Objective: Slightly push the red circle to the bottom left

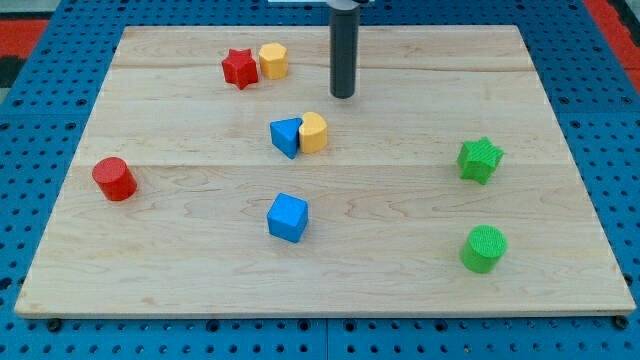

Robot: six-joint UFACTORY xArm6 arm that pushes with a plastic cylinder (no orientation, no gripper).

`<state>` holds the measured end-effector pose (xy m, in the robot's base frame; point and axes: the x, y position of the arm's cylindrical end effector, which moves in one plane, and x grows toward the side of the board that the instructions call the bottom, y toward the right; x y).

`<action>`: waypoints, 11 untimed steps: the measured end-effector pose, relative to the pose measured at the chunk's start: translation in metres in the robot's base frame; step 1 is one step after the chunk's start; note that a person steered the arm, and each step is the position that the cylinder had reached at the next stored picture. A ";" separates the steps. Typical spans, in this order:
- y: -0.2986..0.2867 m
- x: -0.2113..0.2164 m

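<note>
The red circle (114, 179) sits near the left edge of the wooden board (400, 220), about mid-height. My tip (343, 95) is in the upper middle of the board, far to the right of and above the red circle. It touches no block. The nearest blocks are the yellow block (313, 132) and the blue triangle (286, 137), just below and left of my tip.
A red star (239, 68) and a yellow hexagon (273, 61) stand side by side at the top left. A blue cube (288, 217) is at the centre bottom. A green star (479, 159) and a green cylinder (484, 248) are at the right.
</note>
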<state>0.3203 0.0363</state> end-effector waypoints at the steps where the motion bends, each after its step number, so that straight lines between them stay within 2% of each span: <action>1: 0.034 -0.007; 3: 0.118 0.000; 4: 0.074 0.056; 5: -0.010 0.085; 7: -0.182 0.122; 8: -0.263 0.121; 9: -0.258 0.092; 11: -0.180 0.070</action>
